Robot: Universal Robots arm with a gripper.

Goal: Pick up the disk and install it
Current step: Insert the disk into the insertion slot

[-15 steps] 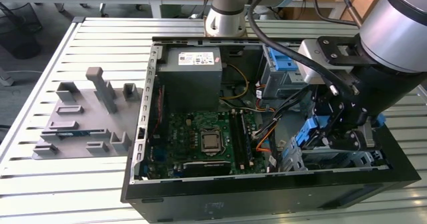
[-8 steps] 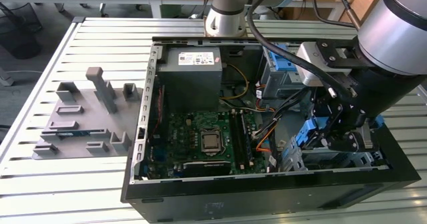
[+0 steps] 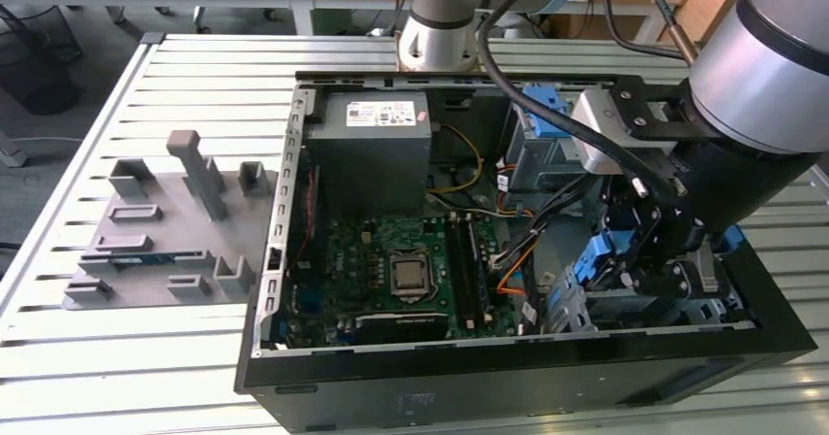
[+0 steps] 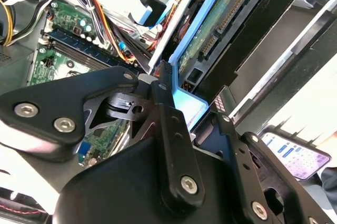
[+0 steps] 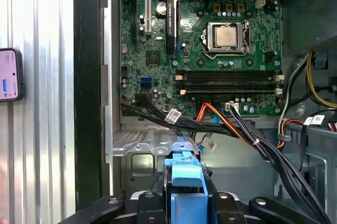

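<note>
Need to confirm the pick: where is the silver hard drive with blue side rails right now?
The silver hard drive with blue side rails sits in the tool, inside the open black computer case at the exterior view's right, beside the green motherboard.

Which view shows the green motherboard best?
First wrist view: the green rectangular motherboard faces the camera, nearly whole. The exterior view shows it slanted inside the black case; the second wrist view, one corner.

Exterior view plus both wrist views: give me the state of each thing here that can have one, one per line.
Computer case: side panel off, interior exposed.
Disk: held in the gripper, down inside the case by the drive bay.
Gripper: shut on the disk's blue rails.
CPU socket: uncovered, no cooler on it.
Grey fixture tray: lying on the table beside the case.
</note>
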